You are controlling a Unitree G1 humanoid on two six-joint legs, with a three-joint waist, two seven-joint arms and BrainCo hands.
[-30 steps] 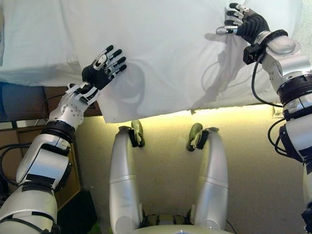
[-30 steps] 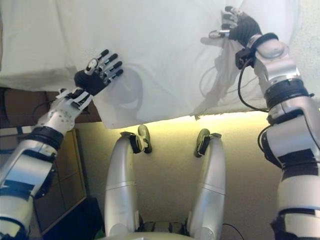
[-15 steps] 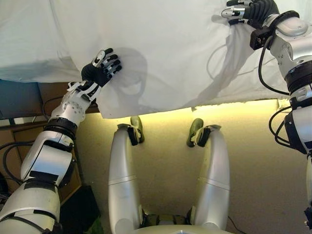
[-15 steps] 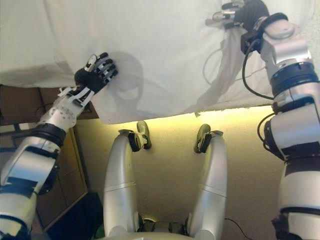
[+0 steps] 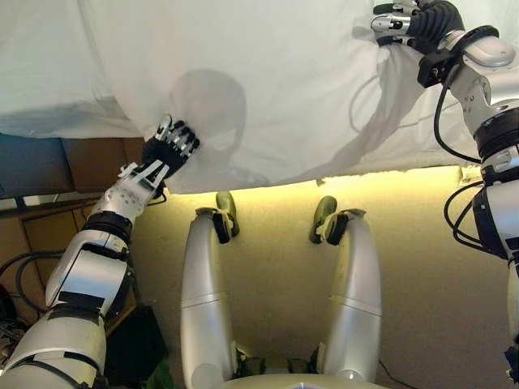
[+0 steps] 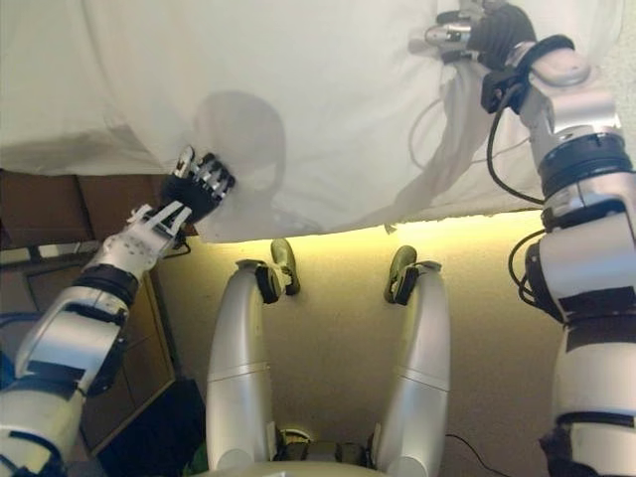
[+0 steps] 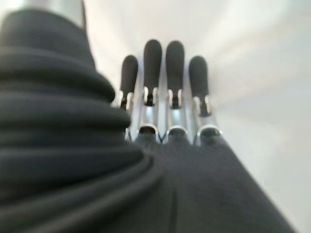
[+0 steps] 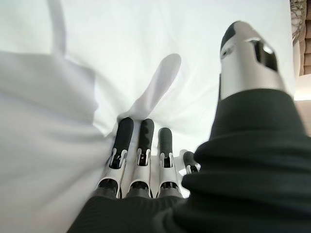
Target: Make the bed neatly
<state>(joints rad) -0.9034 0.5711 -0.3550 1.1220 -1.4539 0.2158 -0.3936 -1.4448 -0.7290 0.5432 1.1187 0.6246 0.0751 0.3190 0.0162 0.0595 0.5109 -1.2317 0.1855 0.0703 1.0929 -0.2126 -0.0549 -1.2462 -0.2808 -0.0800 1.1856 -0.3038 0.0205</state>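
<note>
A white sheet [image 5: 284, 89] covers the bed across the far half of the eye views, and its near edge [image 5: 268, 174] hangs over the side. My left hand [image 5: 169, 146] points steeply down at the sheet just above that edge near its left corner. Its fingers [image 7: 165, 63] are straight against the cloth. My right hand [image 5: 413, 18] rests far up on the sheet at the right. Its fingers [image 8: 141, 141] are straight and press into the cloth, with a shadow just past them. Neither hand holds anything.
Brown wooden furniture [image 5: 97, 158] and a dark panel [image 5: 32, 166] stand below the sheet at the left, with cables [image 5: 16, 267] beside them. Beige carpet [image 5: 413, 267] lies in front of the bed.
My left hand has slid down the sheet toward its near edge. My right hand moved farther up across the bed, then held still.
</note>
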